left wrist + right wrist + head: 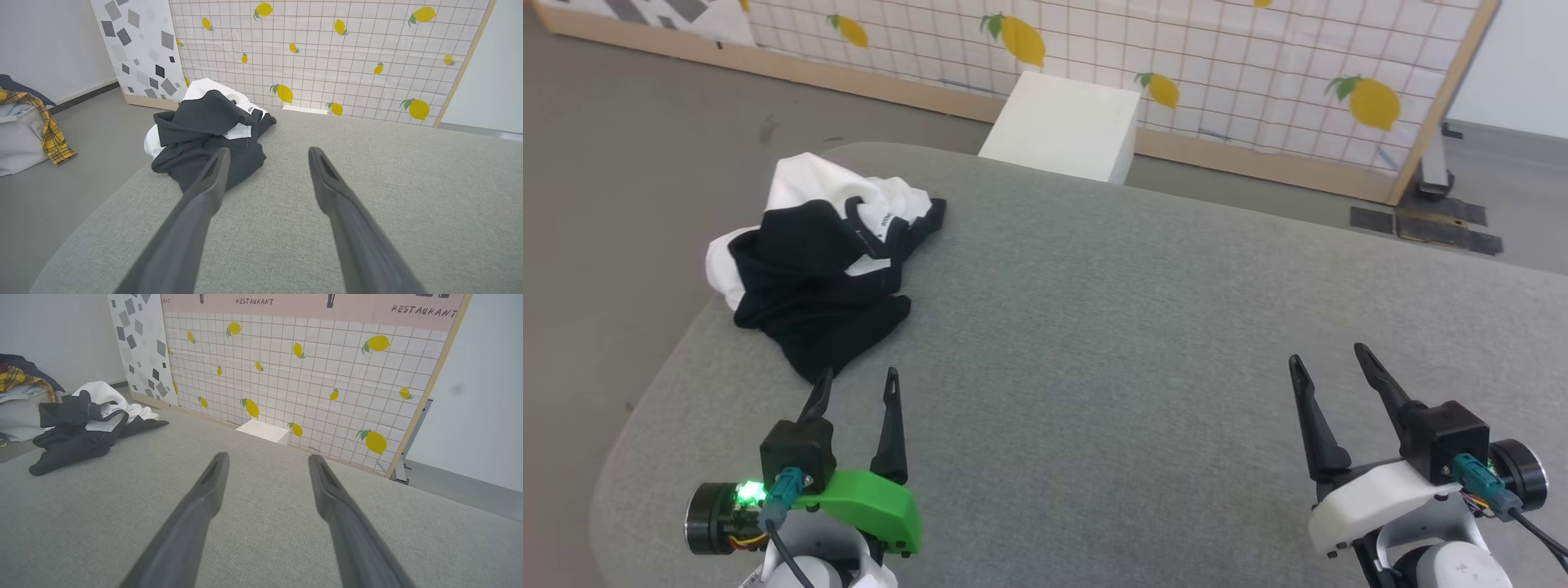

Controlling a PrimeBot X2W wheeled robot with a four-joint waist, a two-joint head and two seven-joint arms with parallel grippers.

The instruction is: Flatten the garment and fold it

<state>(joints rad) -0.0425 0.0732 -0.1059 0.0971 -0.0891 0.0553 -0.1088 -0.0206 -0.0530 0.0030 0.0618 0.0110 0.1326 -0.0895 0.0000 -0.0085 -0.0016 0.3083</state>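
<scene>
Now, garment [825, 269]: crumpled black-and-white heap at the far left corner of the grey counter [1094, 327], white fabric at the edge.
Left tool [859, 376]: fingers spread wide, empty, tips close to the heap's black edge.
Right tool [1327, 356]: fingers spread wide, empty, over bare counter, well apart from the garment.
Backdrop: lemon-print grid panel [1258, 73].

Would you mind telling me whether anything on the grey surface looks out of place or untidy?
The garment lies crumpled in a heap by the grey surface's far left edge, black sleeves tangled over white body. Nothing else stands out.
</scene>
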